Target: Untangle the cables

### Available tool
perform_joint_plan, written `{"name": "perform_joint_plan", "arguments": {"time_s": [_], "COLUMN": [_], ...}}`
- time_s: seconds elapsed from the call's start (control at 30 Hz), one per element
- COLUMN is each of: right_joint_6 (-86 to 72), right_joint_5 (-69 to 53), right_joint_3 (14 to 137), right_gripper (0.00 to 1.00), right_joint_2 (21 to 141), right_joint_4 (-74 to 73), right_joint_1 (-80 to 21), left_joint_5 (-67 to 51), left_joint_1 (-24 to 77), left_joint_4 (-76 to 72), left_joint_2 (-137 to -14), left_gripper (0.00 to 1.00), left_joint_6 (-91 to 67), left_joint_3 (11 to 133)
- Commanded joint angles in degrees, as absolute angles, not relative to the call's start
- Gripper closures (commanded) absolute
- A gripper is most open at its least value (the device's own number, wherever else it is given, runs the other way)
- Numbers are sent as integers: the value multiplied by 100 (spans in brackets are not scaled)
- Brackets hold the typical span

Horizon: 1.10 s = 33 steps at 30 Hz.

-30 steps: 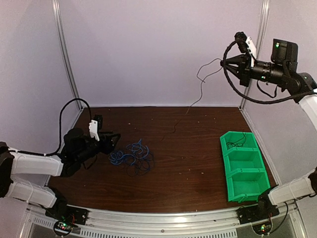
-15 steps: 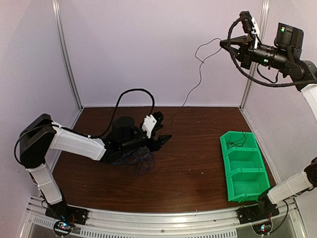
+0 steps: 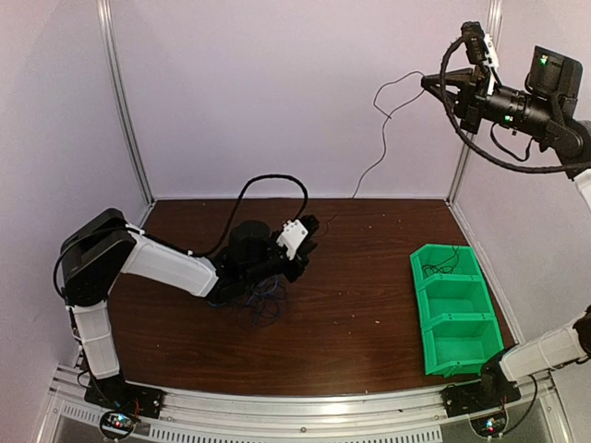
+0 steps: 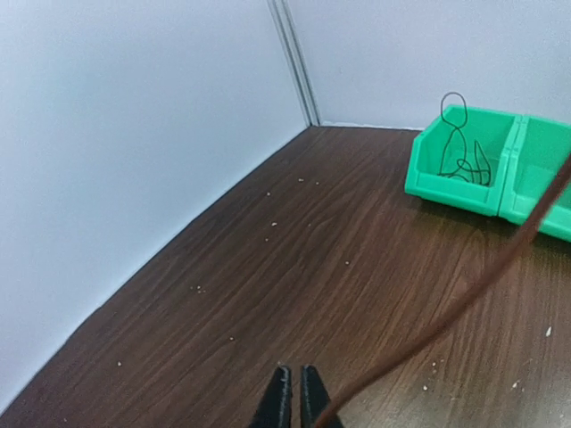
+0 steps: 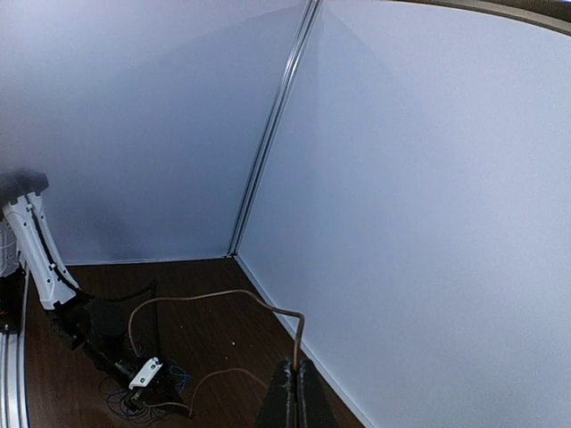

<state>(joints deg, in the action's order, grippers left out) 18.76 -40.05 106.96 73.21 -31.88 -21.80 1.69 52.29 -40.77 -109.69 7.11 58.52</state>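
White walls stand around a brown wooden table point(image 3: 369, 355). On its right side sits a green bin point(image 3: 462, 346) with three boxes in a row. The far box has a small black wire point(image 4: 457, 147) in it.

The tangle of blue and black cables point(image 3: 263, 305) lies near the middle of the table, partly hidden under the left arm.

The right gripper point(image 5: 294, 392) is high up, pinched shut on a long thin wire point(image 5: 223, 292) that hangs down to the table.

The left gripper point(image 4: 293, 399) is low, just past the tangle, with its fingers almost touching. Its own camera shows the long thin wire running just beside them. I cannot tell if the wire is pinched, and the top view is too small to show it.
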Motion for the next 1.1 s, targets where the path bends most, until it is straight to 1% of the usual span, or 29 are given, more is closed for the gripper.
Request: {"name": "perform_joint_plan", "arguments": {"time_s": [0.0, 0.07, 0.17, 0.2, 0.23, 0.33, 0.37, 0.4, 0.47, 0.5, 0.53, 0.6, 0.67, 0.8, 0.87, 0.93, 1.0, 1.07], "right_joint_6": [1966, 1921, 1777, 1724, 1672, 1659, 1644, 1634, 1721, 1729, 1699, 1614, 1568, 1527, 1602, 1693, 1739, 1694], "right_joint_5": [-3331, -2830, -2312, -2210, -2143, -2258, -2447, -2799, -3699, -4072, -4319, -4554, -4605, -4710, -4648, -4534, -4371, -4185], "right_joint_3": [10212, 9857, 9062, 8733, 8384, 7565, 7352, 7154, 6880, 6795, 6734, 6630, 6593, 6727, 6924, 7228, 7534, 7695], "right_gripper": [100, 100, 100, 99, 94, 90, 86, 79, 60, 53, 47, 41, 41, 51, 54, 53, 49, 48], "right_joint_2": [7141, 7092, 7005, 6985, 6994, 7101, 7099, 7063, 6957, 6930, 6945, 7056, 7237, 7495, 7657, 7918, 8195, 8468], "right_joint_4": [-3070, -2847, -2420, -2234, -2077, -1757, -1676, -1605, -1550, -1543, -1512, -1381, -1282, -1194, -1271, -1434, -1481, -1338], "right_joint_1": [-2124, -2074, -2006, -2000, -2001, -1996, -1995, -1995, -1990, -2006, -2004, -2031, -2122, -2578, -2975, -3305, -3607, -3901], "left_joint_5": [397, 571, 263, 305, 358, 395, 403, 411, 454, 457, 464, 423, 386, 360, 444, 520, 566, 606], "left_joint_1": [5182, 5123, 4884, 4830, 4788, 4639, 4594, 4537, 4493, 4484, 4483, 4482, 4482, 4481, 4482, 4482, 4482, 4482], "left_joint_4": [-4093, -3542, -2378, -1996, -1640, -361, 11, 302, 660, 798, 959, 1287, 1524, 1633, 1645, 1652, 1635, 1609], "left_joint_2": [-10520, -10214, -9760, -9648, -9558, -9537, -9550, -9561, -9527, -9517, -9518, -9578, -9621, -9608, -9602, -9599, -9592, -9580], "left_gripper": [100, 100, 100, 100, 100, 100, 100, 100, 100, 100, 100, 100, 100, 100, 100, 100, 100, 100], "left_joint_6": [697, 479, 74, 25, -172, -443, -512, -578, -661, -669, -671, -668, -680, -780, -910, -1024, -1181, -1309], "left_joint_3": [5881, 6010, 6586, 6854, 7111, 8263, 8630, 8917, 9430, 9663, 9931, 10576, 11004, 11354, 11389, 11383, 11358, 11329]}}
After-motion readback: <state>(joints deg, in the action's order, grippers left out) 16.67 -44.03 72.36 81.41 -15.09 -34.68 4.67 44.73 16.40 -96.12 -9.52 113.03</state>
